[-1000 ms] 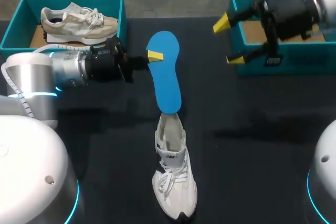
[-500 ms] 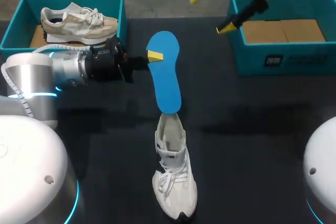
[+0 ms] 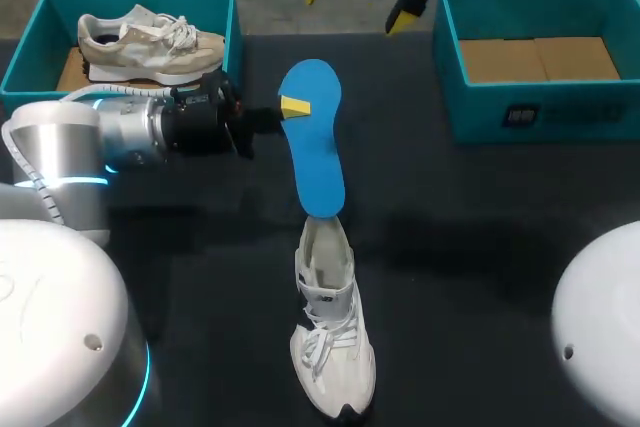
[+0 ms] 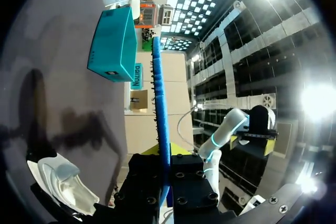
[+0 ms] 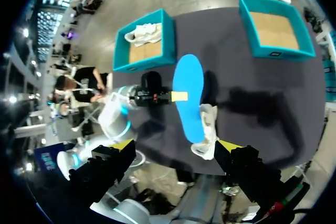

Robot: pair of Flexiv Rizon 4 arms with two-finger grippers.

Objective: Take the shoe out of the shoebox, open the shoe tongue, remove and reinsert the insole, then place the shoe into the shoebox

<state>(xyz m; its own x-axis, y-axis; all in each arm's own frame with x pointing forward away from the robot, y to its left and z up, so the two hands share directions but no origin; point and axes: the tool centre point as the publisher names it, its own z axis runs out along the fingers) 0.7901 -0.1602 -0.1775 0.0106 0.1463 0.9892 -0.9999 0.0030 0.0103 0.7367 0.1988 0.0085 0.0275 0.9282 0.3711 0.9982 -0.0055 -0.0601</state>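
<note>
Step in hand looked like insole reinsertion: the flat blue foam insole (image 3: 312, 137) was out of the shoe, sitting in the upper middle of the head view and running down toward the white lace-up sneaker (image 3: 330, 332) at lower centre. The left gripper (image 3: 293, 107), coming in from the left edge, was clamped on the insole's wide upper end, with one yellow tip on top and the other hidden under it. The left wrist view showed the insole edge-on between the fingers, so the pinch was confirmed. The insole's lower end seemed to meet the sneaker's opening in the head view, but it was held in the air above the shoe, neither inside nor resting on the collar. The sneaker lay on the black table (image 3: 480, 237), toe toward the bottom edge, laces loose. The right gripper (image 3: 357, 4) was at top centre, fingers spread wide, gripping nothing, well apart from shoe and insole. The empty teal cardboard shoebox (image 3: 540, 112) sat at upper right, and a second teal shoebox (image 3: 236, 17) at upper left held a beige sneaker (image 3: 150, 42). Next move probably called for the left arm to tip and slide the insole down into the sneaker, with the right gripper likely needed to pin the shoe so it wouldn't skid. Boxing the sneaker was not yet done.
</note>
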